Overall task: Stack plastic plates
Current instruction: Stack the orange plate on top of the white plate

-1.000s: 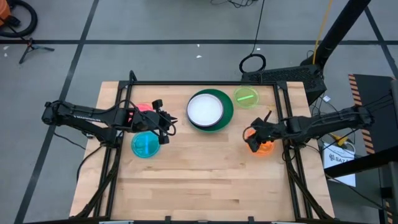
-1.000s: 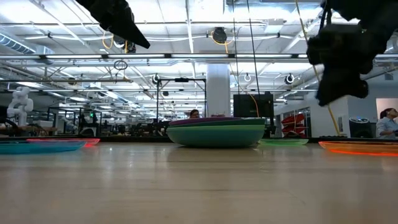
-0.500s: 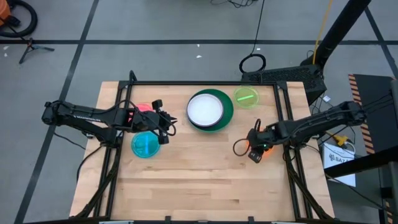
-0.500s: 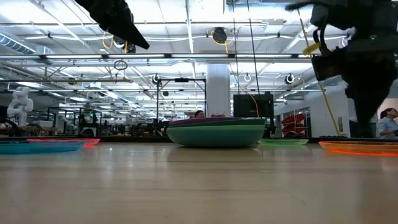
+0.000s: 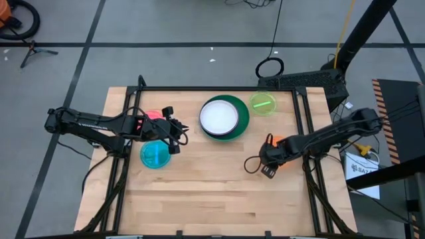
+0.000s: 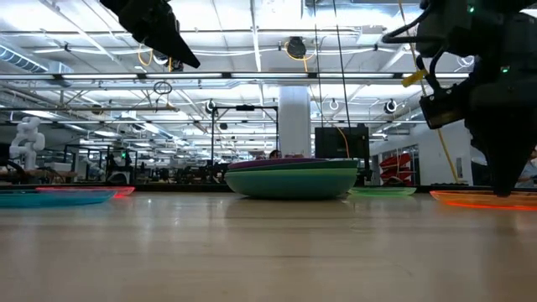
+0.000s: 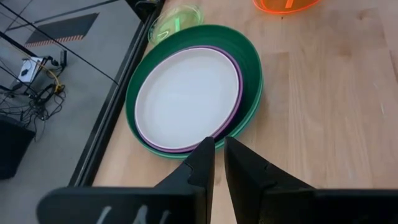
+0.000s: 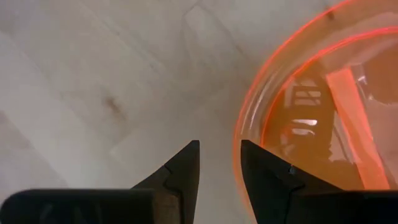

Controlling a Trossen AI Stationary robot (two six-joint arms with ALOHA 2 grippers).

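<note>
A stack (image 5: 223,118) stands far of the table's middle: a white plate on a purple one on large green ones (image 7: 186,93). The small lime plate (image 5: 263,103) lies right of the stack. The blue plate (image 5: 155,155) and the pink plate (image 5: 151,114) lie at the left. My left gripper (image 5: 180,131) hovers slightly open between those two, pointing at the stack. My right gripper (image 5: 265,167) points down, narrowly open, at the left edge of the orange plate (image 8: 311,118). Its fingers (image 8: 186,165) stand on either side of the rim (image 8: 241,134), with no touch showing.
The table's near half (image 5: 212,199) is bare wood. Black frame rails (image 5: 302,113) run along the left and right edges. A cable loop (image 5: 252,162) hangs beside my right wrist. In the low view my right arm (image 6: 487,92) stands over the orange plate (image 6: 487,199).
My right gripper has moved from above the orange plate's middle toward the table's near edge, tipped to point straight down, and come lower beside the plate's rim. The plates have stayed where they were.
</note>
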